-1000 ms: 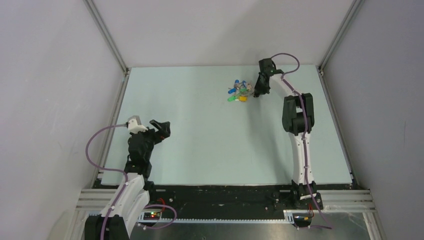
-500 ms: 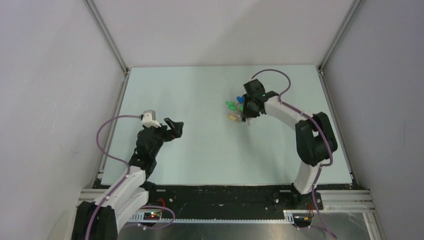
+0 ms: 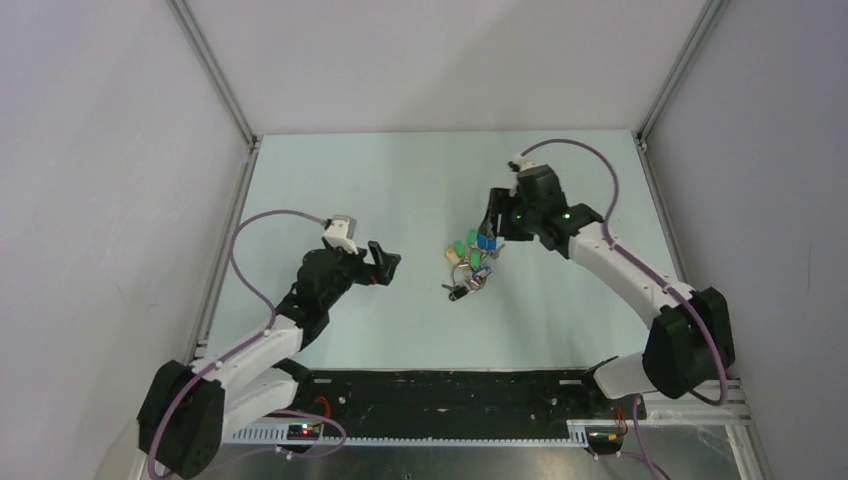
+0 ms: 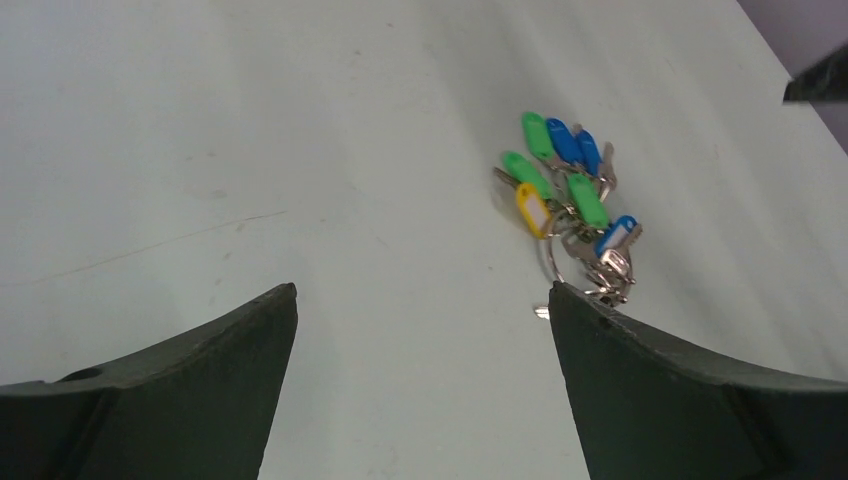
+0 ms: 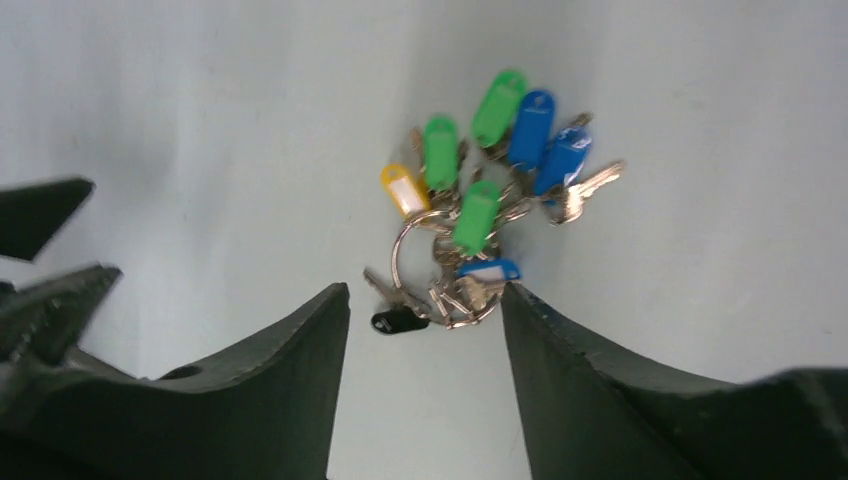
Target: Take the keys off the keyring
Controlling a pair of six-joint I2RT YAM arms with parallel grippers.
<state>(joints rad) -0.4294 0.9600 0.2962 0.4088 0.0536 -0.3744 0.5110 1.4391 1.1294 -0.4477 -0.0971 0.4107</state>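
The keys [image 3: 470,258] lie in a bunch on the pale table, with green, blue and yellow heads [image 5: 480,170] fanned out and one black head [image 5: 398,320] at the front. They hang on the thin silver keyring [image 5: 393,262], which also shows in the left wrist view as the keyring [image 4: 551,262]. My right gripper [image 3: 492,225] hovers just behind the bunch, open and with nothing between its fingers [image 5: 425,292]. My left gripper [image 3: 388,262] stands wide open to the left of the keys [image 4: 565,190] and a short way off, empty.
The table [image 3: 400,180] is boxed in by white walls with aluminium posts at the back corners. My right arm's elbow [image 3: 690,340] juts out near the front right edge. The left gripper's fingers [image 5: 50,260] show at the left of the right wrist view.
My right gripper brought the keys from the back of the table toward the middle and opened, leaving them on the surface. My left gripper moved right toward them, staying open.
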